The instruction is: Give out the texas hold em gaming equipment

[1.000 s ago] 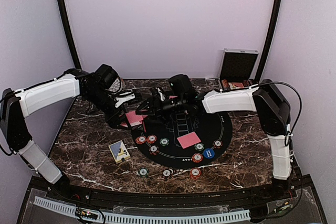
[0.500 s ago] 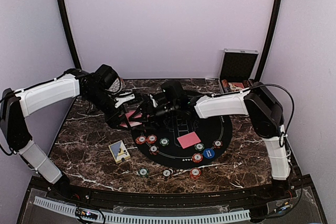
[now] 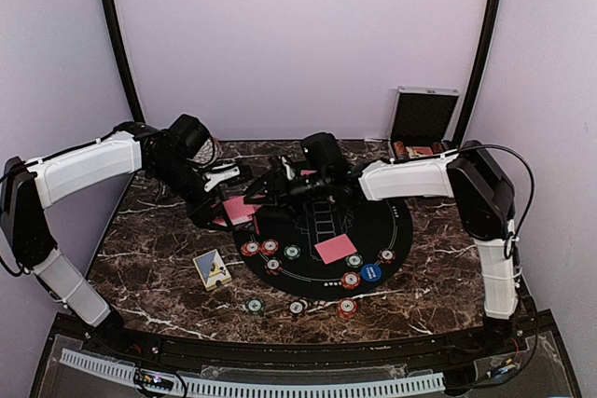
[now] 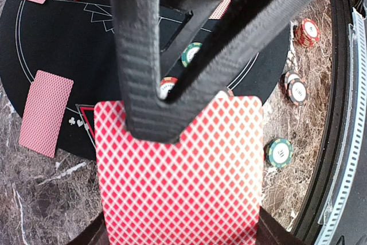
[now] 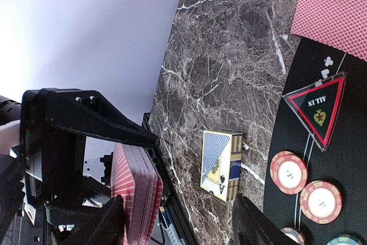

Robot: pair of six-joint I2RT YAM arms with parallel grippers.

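Firmly clamped in the left gripper (image 3: 227, 202), the deck of red-backed cards (image 4: 178, 187) is held flat, backs up, over the left edge of the black round mat (image 3: 392, 221). One finger presses on one side edge of the deck and the other on the opposite side edge. The right gripper (image 5: 180, 222) reaches in from the right to the deck. Its fingers are spread wide with the deck between them.

On the mat, a single red-backed card (image 4: 46, 113) lies face down just beside a triangular all-in marker (image 5: 318, 110). A second loose card (image 3: 334, 249) lies face down nearer the mat's middle.

Poker chips (image 3: 270, 247) in red, green and blue are scattered across the near half of the mat, some touching one another. Three more chips (image 3: 297, 308) sit in a loose row on the marble table (image 3: 159, 230), just off the mat's near edge. They are one green, one whitish and one red.

A card box (image 3: 213, 269) with a blue face lies on the marble to the left of the mat, near the red chips.

At the far right corner of the table a silver case (image 3: 424, 118) stands with its lid raised, well apart from both grippers.
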